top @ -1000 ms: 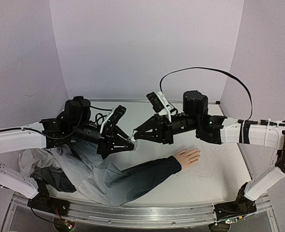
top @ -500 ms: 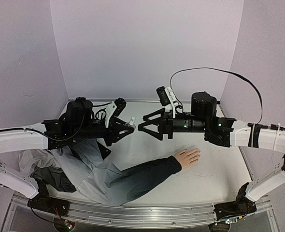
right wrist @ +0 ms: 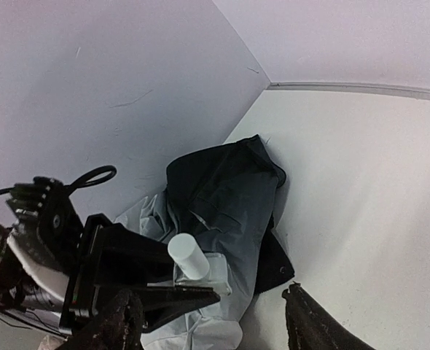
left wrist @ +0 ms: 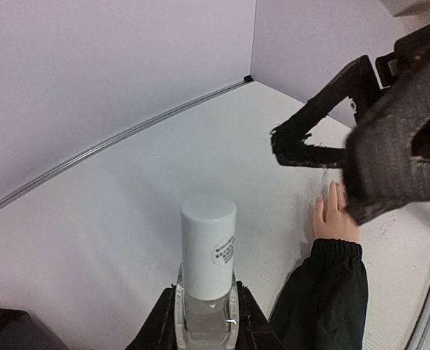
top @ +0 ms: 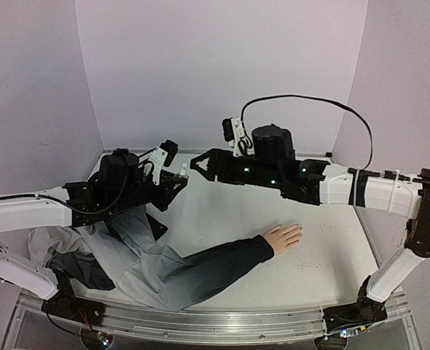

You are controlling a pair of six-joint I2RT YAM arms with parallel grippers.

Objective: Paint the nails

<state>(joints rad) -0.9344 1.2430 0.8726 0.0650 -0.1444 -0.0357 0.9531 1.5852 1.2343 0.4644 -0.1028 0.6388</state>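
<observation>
My left gripper [left wrist: 206, 310] is shut on the glass body of a small bottle [left wrist: 208, 244] with a white cap, held upright above the table. In the top view this left gripper [top: 177, 179] points right, the bottle [top: 184, 172] at its tip. Just to its right hangs my right gripper [top: 197, 165], open, close to the cap but apart from it. In the right wrist view the bottle [right wrist: 194, 260] lies ahead of the spread right gripper [right wrist: 213, 312]. The peach mannequin hand [top: 283, 237] lies flat on the table, its tiny nails [left wrist: 319, 199] barely visible.
A dark sleeve [top: 219, 261] leads from the hand to a grey and black jacket [top: 127, 251] heaped at the near left. White walls [top: 215, 73] close the table at the back and sides. A black cable [top: 310, 102] arcs above the right arm.
The right gripper let go at the bottle, opened and pulled right, then swung back left and up to the cap. The left gripper carried the bottle up and toward the back.
</observation>
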